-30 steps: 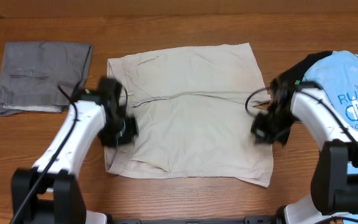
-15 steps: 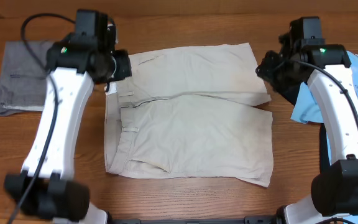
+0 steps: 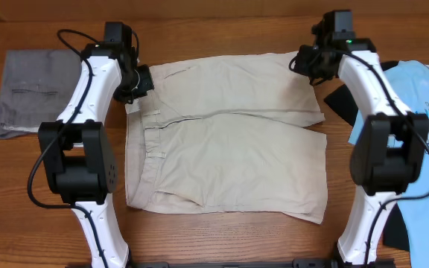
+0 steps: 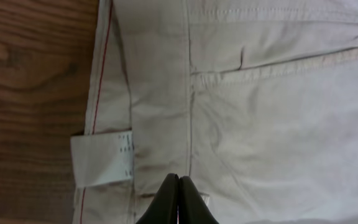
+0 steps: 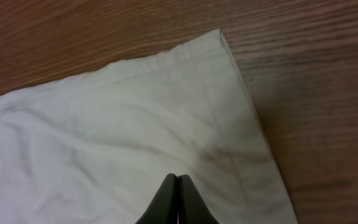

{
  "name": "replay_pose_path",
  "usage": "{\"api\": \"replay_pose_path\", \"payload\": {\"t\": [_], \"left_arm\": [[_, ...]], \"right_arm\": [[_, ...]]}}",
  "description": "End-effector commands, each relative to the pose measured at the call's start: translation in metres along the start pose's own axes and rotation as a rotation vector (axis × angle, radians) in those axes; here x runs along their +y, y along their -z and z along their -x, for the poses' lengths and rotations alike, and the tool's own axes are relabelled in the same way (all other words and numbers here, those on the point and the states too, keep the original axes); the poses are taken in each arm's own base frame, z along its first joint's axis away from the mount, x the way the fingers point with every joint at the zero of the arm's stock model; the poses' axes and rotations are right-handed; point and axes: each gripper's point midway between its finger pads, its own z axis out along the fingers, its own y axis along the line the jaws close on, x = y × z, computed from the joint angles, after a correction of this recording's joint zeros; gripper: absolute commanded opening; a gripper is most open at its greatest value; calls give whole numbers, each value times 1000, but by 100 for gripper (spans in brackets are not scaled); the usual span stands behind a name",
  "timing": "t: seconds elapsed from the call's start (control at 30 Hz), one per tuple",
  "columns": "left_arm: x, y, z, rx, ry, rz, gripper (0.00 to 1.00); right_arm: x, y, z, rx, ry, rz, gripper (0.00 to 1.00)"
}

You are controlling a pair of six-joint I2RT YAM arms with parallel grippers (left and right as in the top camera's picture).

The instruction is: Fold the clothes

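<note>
The khaki trousers [image 3: 226,134] lie spread flat in the middle of the table [image 3: 222,238], one leg beside the other. The waistband is towards the grey folded trousers [image 3: 36,93] and the hems are towards the light blue T-shirt [image 3: 423,112].

The fold itself looks not yet begun; this is the reach for a first grasp. The left tool [image 3: 136,82] hangs over the far waistband corner of the trousers, close to the white sewn-in label [image 4: 103,158]. The right tool [image 3: 309,63] hangs over the far hem corner. In both wrist views the fingertips are pressed together with nothing between them. Whether the tips touch the cloth is hard to tell from these angles.

The next move probably calls for both tools to part their fingers, pinch the far edge at these two corners and carry it evenly over the near leg.

A second ago both arms sat lower, beside the middle of the trousers. They have since swung out to the far corners, while the trousers seem to have hardly shifted.
</note>
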Motion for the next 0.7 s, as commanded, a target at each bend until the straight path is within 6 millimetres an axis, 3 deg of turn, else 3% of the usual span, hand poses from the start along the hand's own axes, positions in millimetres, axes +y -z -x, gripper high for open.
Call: {"api": "replay_pose_path", "payload": {"t": [0.0, 0.17, 0.33, 0.67], "left_arm": [[2, -16, 6, 4, 7, 10, 4], [18, -46, -4, 59, 15, 84, 4], [26, -78, -15, 108, 17, 109, 4], [30, -132, -8, 71, 15, 101, 4]], "right_arm": [[7, -10, 17, -53, 51, 6, 4], [9, -31, 11, -43, 62, 10, 4], [15, -38, 4, -30, 88, 4, 4], [11, -45, 8, -80, 111, -67, 4]]}}
